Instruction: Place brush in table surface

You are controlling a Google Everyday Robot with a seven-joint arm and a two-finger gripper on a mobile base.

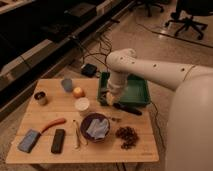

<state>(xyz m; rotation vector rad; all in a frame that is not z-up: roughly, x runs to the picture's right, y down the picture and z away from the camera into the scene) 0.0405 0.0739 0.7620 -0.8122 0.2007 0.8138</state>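
Fingers (108, 98): drawn together, well above the left near corner of the green rectangular plastic tray (134, 91), my white arm coming down on them from the right.

Slim, nearly black stick-like brush (128, 108): just right of my fingers, along the tray's near rim and slanting a little toward the near right. Whether its left end touches my fingers, I cannot tell. The light wood-grained desk (57, 111) is below.

Left of my fingers: round white cup (82, 104), an orange round fruit (78, 92) behind it, then a blue-grey cup (67, 84). Small dark can (40, 97) near the left edge.

Near side: dark round bowl (95, 128) holding a pale blue cloth, a dark brown clump (127, 136) to its right. Curved orange-handled tool (53, 124), flat black rectangular bar (58, 141) and blue-grey block (29, 141) at the near left.
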